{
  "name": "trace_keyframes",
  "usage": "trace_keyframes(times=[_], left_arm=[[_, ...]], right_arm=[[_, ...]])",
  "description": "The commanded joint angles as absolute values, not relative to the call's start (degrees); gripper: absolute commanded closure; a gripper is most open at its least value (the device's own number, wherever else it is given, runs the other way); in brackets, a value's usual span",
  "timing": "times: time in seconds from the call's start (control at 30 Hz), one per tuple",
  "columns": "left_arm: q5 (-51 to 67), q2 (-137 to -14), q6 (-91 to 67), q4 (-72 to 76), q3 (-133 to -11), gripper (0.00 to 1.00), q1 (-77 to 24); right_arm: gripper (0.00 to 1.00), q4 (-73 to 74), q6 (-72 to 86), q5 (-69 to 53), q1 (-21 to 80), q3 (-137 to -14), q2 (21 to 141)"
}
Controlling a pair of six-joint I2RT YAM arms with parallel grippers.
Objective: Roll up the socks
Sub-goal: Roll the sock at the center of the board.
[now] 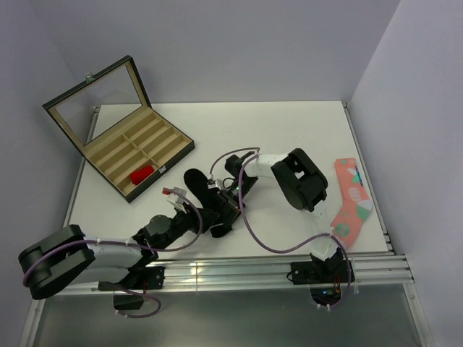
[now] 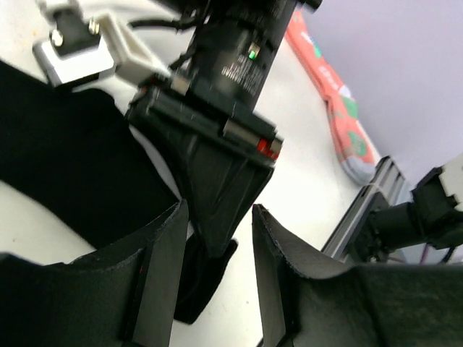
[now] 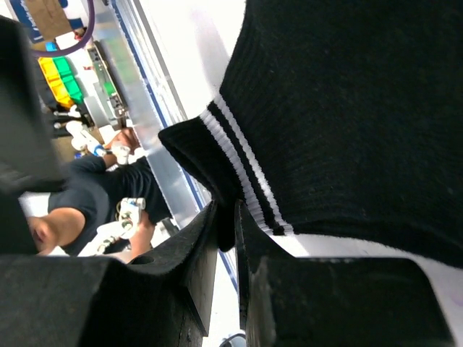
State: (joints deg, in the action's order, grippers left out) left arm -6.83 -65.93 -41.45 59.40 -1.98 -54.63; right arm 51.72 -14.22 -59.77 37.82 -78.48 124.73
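The black sock [image 1: 197, 182] lies at mid-table; its white-striped cuff shows in the right wrist view [image 3: 246, 166]. My right gripper [image 3: 226, 210] is shut on a fold of that cuff, and from above it [image 1: 223, 215] points down at the sock's near end. My left gripper [image 2: 218, 217] stands part open just to the left. Between its fingers [image 2: 163, 275] sit the right gripper's fingertip and a hanging flap of the black sock [image 2: 206, 278], with no grip on either. The red sock [image 1: 142, 174] lies rolled in the wooden case.
An open compartment case [image 1: 155, 155] with a glass lid stands at the back left. A salmon-pink patterned sock [image 1: 351, 202] lies along the right edge, also seen in the left wrist view [image 2: 333, 94]. An aluminium rail [image 1: 239, 271] runs along the near edge.
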Motion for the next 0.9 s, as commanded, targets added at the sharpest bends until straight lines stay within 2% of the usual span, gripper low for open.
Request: trace_keyframes(times=[0.0, 0.27, 0.4, 0.67, 0.87], left_arm=[[-9.2, -70.3, -39.7, 65.3, 7.0, 0.54, -56.8], [-10.5, -85.6, -41.0, 79.4, 6.9, 0.55, -60.0], [-9.8, -90.3, -40.9, 84.5, 6.2, 0.51, -60.4], [-8.3, -85.6, -39.0, 82.2, 6.4, 0.43, -60.5], [-4.1, -81.2, -36.0, 71.6, 3.3, 0.4, -60.6]], right_arm=[[0.79, 53.8, -14.6, -61.0, 36.4, -78.8, 123.6], [0.79, 58.2, -18.3, -62.4, 34.6, -78.2, 123.6], [0.79, 59.5, -19.8, -62.5, 34.5, -78.2, 123.9], [0.79, 60.4, -19.8, -62.6, 34.2, -79.1, 124.0], [0.8, 60.6, -18.8, -62.6, 34.2, -80.1, 124.0]])
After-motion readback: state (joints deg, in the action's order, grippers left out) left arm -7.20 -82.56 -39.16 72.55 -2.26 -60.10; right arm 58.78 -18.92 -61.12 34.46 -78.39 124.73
